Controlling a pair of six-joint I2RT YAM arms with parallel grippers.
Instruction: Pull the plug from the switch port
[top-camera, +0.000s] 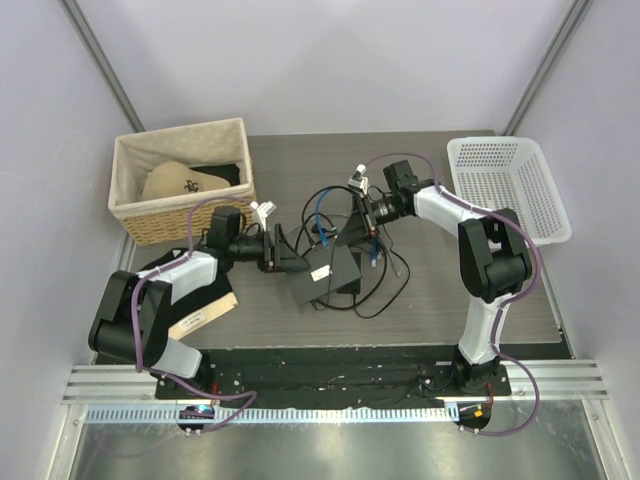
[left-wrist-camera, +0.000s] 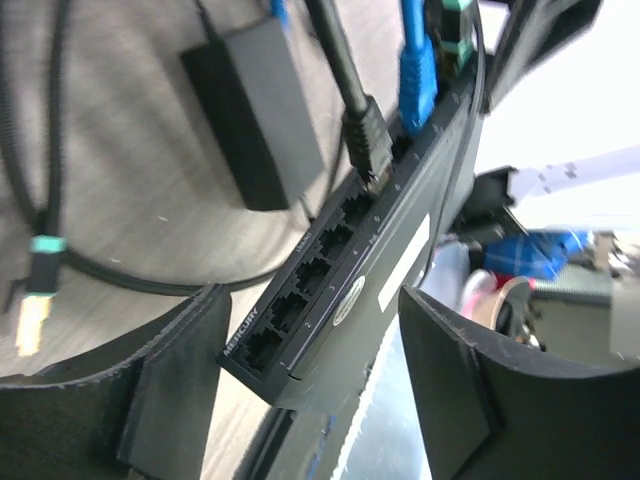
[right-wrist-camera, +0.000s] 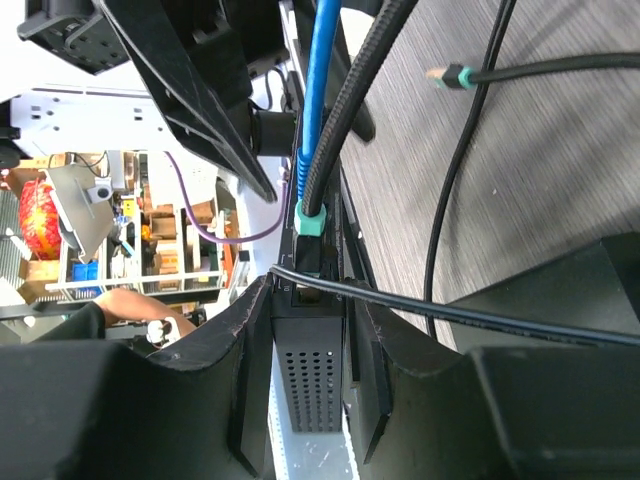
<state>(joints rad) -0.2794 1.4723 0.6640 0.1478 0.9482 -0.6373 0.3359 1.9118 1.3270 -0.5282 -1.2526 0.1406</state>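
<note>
The switch (left-wrist-camera: 395, 250), a flat black box with a white label, is held up on edge off the table. My right gripper (right-wrist-camera: 310, 300) is shut on its perforated end (right-wrist-camera: 312, 385). The bright-blue cable (right-wrist-camera: 320, 90) ends in the plug (left-wrist-camera: 415, 85), seated in a port on the switch's edge next to a black plug (left-wrist-camera: 368, 140). My left gripper (left-wrist-camera: 312, 335) is open, with the switch's free corner and empty ports between its fingers (left-wrist-camera: 170, 390), gaps on both sides. From above, both grippers (top-camera: 285, 250) (top-camera: 365, 218) meet at the switch (top-camera: 325, 272).
A black adapter brick (left-wrist-camera: 265, 110) lies on the table at the right side of the switch. A loose teal-booted plug (left-wrist-camera: 40, 290) and black cords (top-camera: 385, 290) trail around. A wicker basket (top-camera: 135, 215) stands back left, a white plastic basket (top-camera: 510, 185) back right, a flat card (top-camera: 200, 315) near left.
</note>
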